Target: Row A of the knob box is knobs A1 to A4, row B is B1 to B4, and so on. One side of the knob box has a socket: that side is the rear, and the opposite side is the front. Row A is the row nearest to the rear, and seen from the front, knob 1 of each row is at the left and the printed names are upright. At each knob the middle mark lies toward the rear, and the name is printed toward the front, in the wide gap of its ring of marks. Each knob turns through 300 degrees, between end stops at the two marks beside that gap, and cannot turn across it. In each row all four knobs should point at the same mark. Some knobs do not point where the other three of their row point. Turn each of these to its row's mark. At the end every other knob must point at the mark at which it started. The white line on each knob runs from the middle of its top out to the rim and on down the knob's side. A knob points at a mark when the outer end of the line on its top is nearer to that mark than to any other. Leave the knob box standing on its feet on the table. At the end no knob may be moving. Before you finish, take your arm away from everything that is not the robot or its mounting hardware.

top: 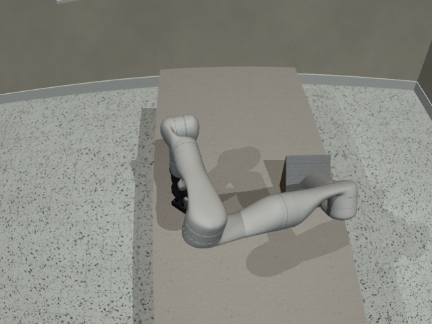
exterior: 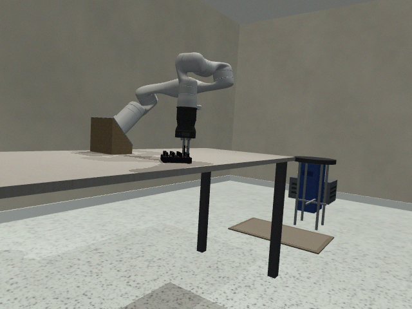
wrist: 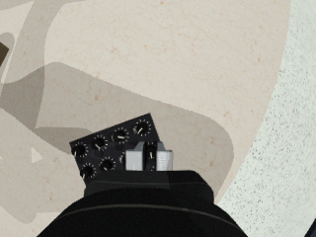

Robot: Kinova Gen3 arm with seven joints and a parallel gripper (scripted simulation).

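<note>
The black knob box (top: 179, 204) (exterior: 176, 160) (wrist: 117, 148) stands on the table. In the wrist view its outer row shows four knobs: a left-end knob (wrist: 80, 149), two middle knobs (wrist: 100, 143) (wrist: 119, 135) and a right-end knob (wrist: 143, 127), their white lines in differing directions. My gripper (exterior: 185, 154) (wrist: 150, 151) points down over the second row, shut on its right-end knob (wrist: 150, 153), whose line points toward the bottom of the view. Further left in this row are two knobs (wrist: 88, 171) (wrist: 107, 164); another is partly hidden by a finger. Printed names are unreadable; nearer rows are hidden.
The box is near an edge of the table (top: 230, 104) (exterior: 83, 166). The arm passes over the table from its wedge-shaped base (top: 306, 167) (exterior: 103, 136). A stool (exterior: 315, 160) stands on the floor beyond the table.
</note>
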